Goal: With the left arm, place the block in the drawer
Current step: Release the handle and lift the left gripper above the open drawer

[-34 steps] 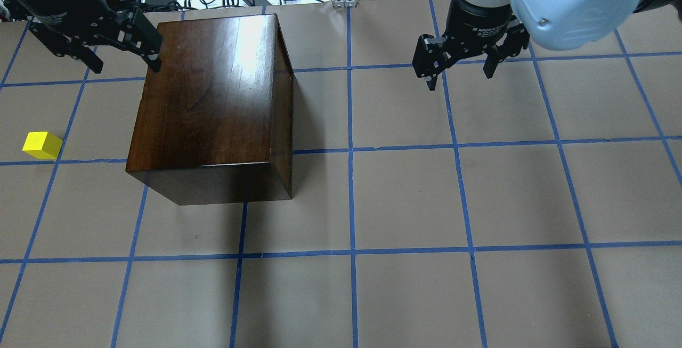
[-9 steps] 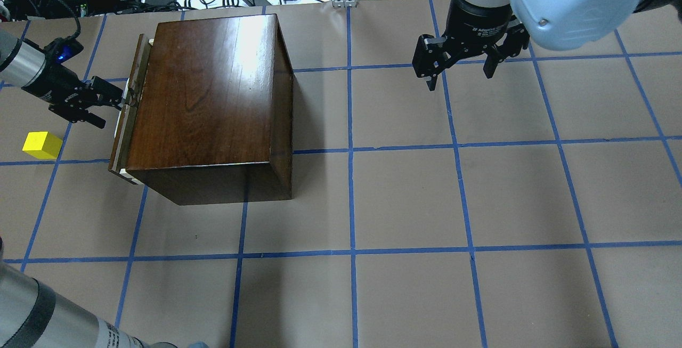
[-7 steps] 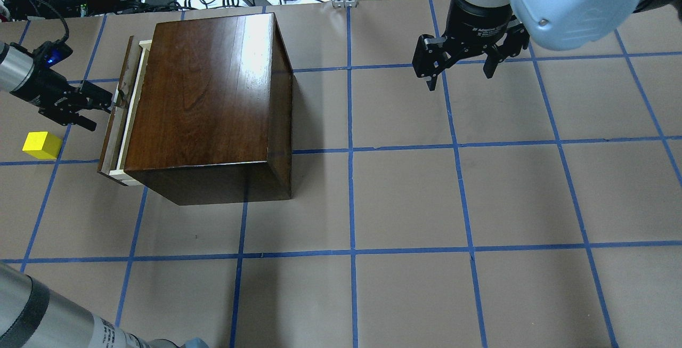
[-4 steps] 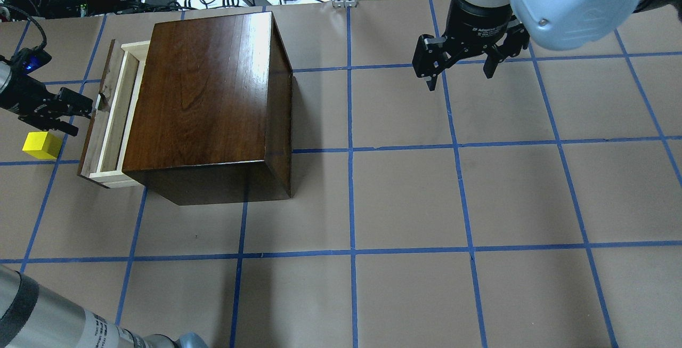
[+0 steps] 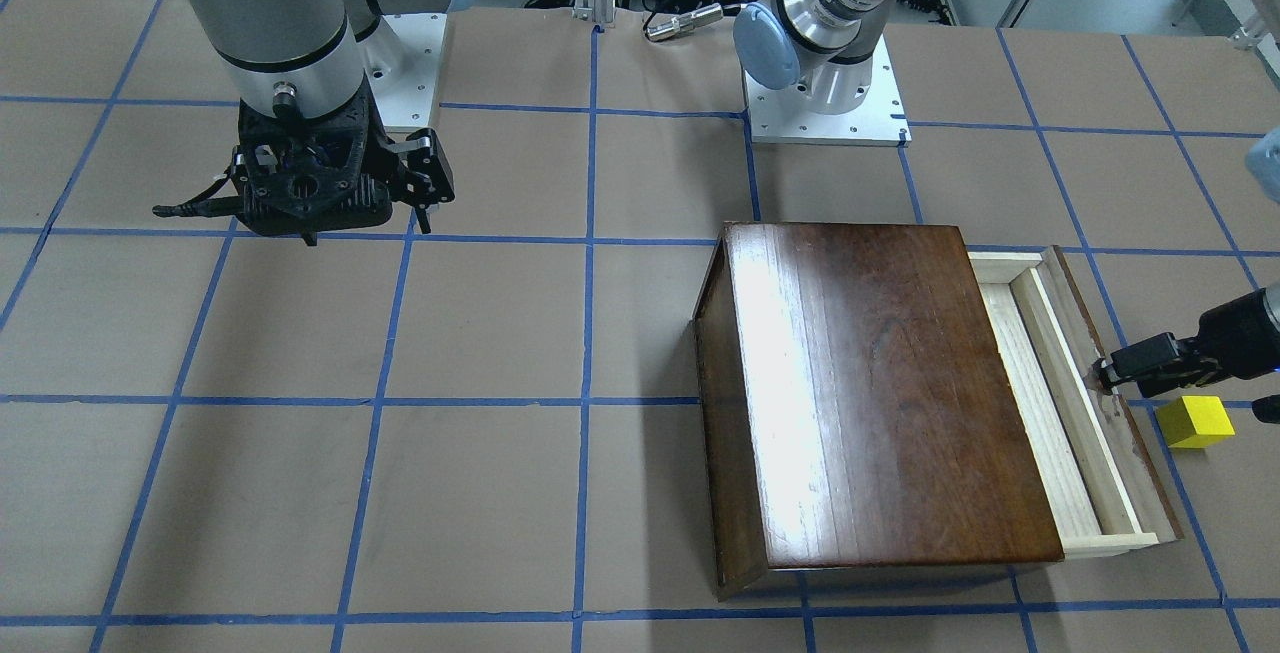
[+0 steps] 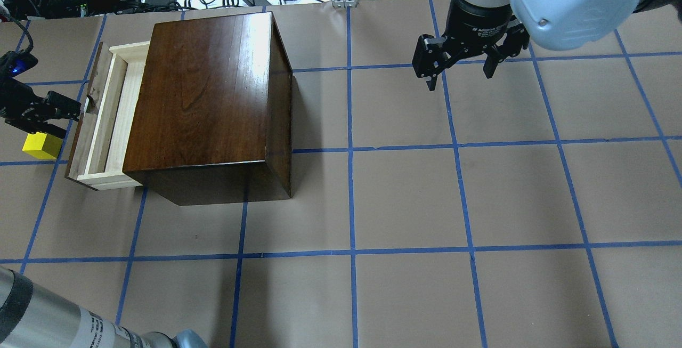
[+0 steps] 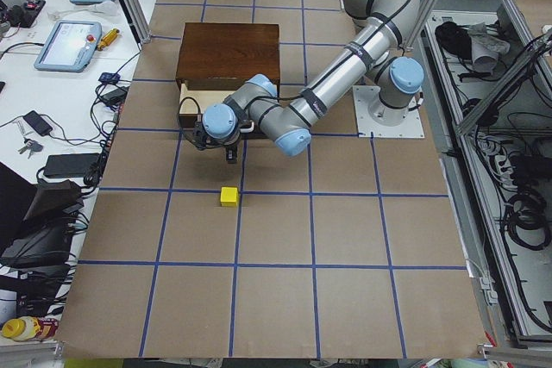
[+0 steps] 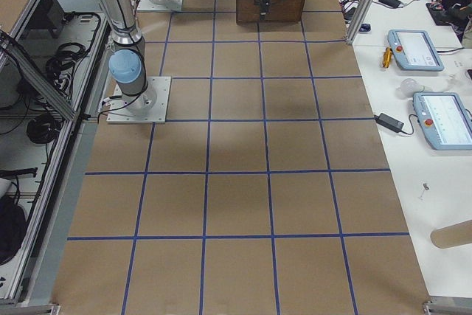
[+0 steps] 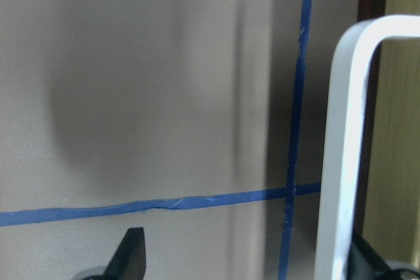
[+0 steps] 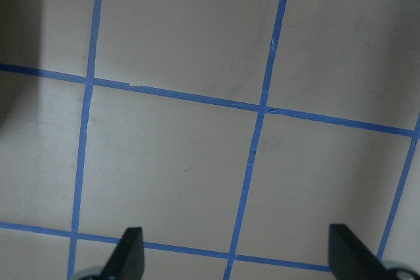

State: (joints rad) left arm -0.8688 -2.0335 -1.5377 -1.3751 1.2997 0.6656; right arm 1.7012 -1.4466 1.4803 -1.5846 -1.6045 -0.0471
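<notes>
Overhead exterior: left gripper (image 6: 72, 121), jaws spread about the handle (image 6: 89, 104); we draw the drawer (image 6: 120, 113) straight, sparing the block (image 6: 41, 146).

**Figure: count of items, placed relative to the box.**

One box (image 6: 208, 97). One drawer (image 6: 120, 108) projects from its side toward the robot's left and carries one handle (image 9: 344, 149). One block (image 6: 41, 145) lies just beyond the drawer front. There are two arms, the left arm (image 7: 341, 71) at the drawer side and the right arm (image 5: 270, 23) well apart on the box's opposite side. There are two grippers, the left gripper (image 6: 69, 119) and the right gripper (image 6: 460, 80).
</notes>
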